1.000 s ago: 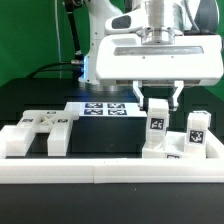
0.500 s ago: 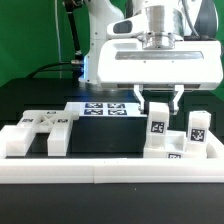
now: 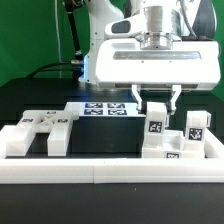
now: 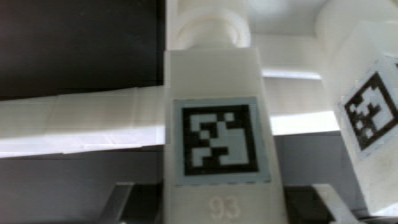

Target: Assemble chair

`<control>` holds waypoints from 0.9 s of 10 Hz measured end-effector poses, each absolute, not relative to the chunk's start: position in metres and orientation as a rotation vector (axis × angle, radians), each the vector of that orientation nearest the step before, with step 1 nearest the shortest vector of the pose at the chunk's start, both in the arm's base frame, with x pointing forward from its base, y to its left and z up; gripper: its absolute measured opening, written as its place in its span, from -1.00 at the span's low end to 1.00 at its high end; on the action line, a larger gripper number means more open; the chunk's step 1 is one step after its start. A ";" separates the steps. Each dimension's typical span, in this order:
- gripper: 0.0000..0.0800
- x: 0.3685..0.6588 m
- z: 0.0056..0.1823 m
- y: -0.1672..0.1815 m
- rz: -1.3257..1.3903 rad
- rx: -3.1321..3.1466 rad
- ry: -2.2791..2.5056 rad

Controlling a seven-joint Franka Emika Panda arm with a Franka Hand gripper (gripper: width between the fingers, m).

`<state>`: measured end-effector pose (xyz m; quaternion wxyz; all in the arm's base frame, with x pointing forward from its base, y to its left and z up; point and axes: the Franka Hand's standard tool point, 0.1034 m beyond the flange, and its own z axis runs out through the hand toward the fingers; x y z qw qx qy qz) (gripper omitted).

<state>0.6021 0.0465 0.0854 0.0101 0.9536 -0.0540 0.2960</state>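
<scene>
Two legs stand in the seat — the forked chair part lies loose. The gripper [image 3: 157, 102] is closed, tagged post [image 3: 157, 128] between its jaws — grasped.

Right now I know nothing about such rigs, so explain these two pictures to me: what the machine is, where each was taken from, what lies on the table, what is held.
The white machine is a robot arm ending in two jaws. One picture comes from a camera standing off the arm, the other from a camera on its wrist, looking past the jaws. On the black table are white chair parts with black-and-white tags: a loose flat forked part toward the exterior view's left, a tagged upright piece and a second upright piece, both standing in the seat, toward its right. The flat tagged sheet behind them is the marker board, not furniture. The jaws are closed on the tagged upright piece, which fills the wrist view. That piece is held.
</scene>
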 end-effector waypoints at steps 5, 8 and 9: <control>0.61 0.601 0.082 0.047 0.904 2.983 -0.164; 0.62 0.600 0.082 0.047 0.899 2.984 -0.161; 0.62 0.601 0.087 0.045 0.866 2.996 -0.152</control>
